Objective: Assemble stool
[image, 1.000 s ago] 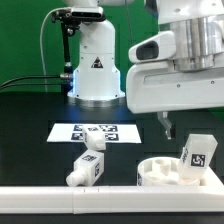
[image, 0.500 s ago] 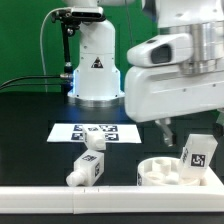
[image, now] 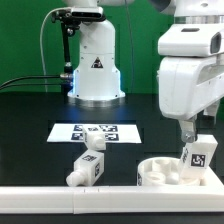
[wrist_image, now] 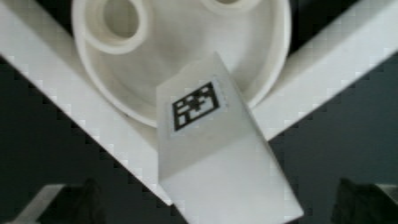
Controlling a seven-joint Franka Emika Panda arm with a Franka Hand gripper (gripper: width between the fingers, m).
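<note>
White leg stands at right side of round seat, lower right of exterior frame. You have tool just above leg, fingers spread wide, clear of it both sides. Second leg lies on black worktop, lower centre-left, near marker board.

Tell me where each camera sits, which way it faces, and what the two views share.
Exterior view: off the arm, low behind a white rail, facing across the black table to the robot base; shows the base, the arm and gripper above the seat.
Wrist view: on the wrist, looking down at the tagged leg on the seat; only two dark fingers show, one either side of the leg, apart from it.
Shared: the leg and the seat.
</note>
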